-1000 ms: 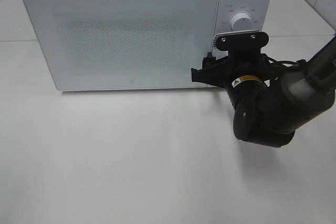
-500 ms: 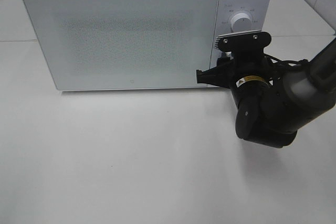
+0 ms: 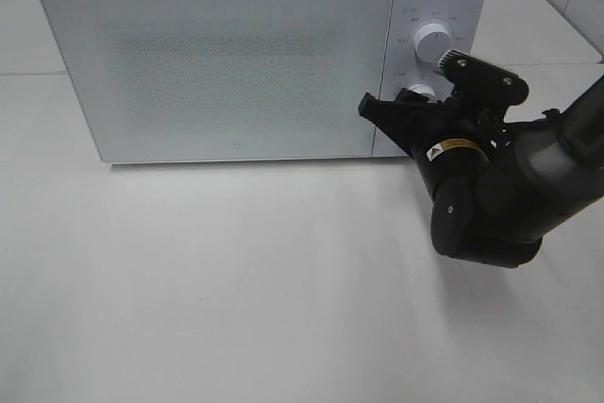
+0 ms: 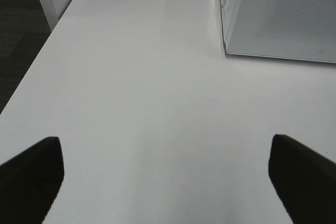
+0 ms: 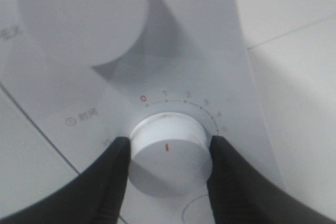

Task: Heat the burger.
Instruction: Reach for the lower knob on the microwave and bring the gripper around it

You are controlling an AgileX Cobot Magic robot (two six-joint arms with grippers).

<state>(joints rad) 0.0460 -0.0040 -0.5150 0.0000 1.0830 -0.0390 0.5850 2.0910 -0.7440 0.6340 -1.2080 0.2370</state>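
Right pincer (image 5: 168,149) around lower microwave knob (image 5: 170,165)

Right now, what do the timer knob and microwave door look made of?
Timer knob: likely white moulded plastic, matte; soft even sheen, printed red pointer. Microwave door: smooth glossy pale panel, glass or acrylic, unclear which; dotted mesh shows through it.

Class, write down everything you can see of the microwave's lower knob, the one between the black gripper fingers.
The timer knob is a round, white, smooth plastic-looking cylinder with a short red line on its face. It sits on the microwave's control panel, partly ringed by a printed number scale starting at a red zero. The right gripper clamps its opposite sides.
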